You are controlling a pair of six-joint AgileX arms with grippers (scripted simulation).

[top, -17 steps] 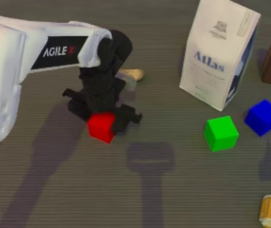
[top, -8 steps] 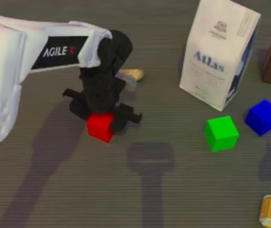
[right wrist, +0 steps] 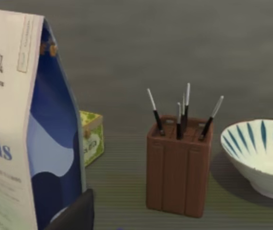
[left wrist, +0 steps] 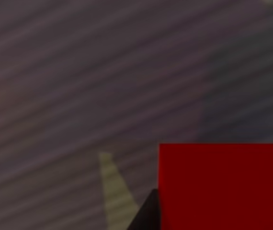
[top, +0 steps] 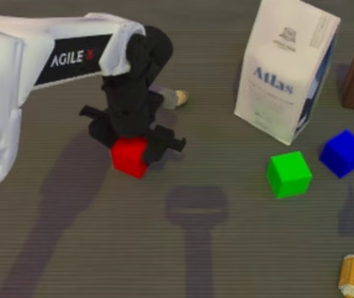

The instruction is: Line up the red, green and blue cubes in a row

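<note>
**A:** What writing can be read here?

**B:** Two pieces. The left arm (top: 40, 68) carries a black panel on its white casing, with white capitals reading "AGILE" followed by a small red mark.

**A:** And the other?

**B:** A white bag (top: 287, 68) standing upright on the desk has "Atlas" in blue serif letters across its front. Above that sits a small dark emblem with tiny lettering under it, too small to read. The right wrist view shows the same bag from closer, with only the letters "las" in view.
</note>
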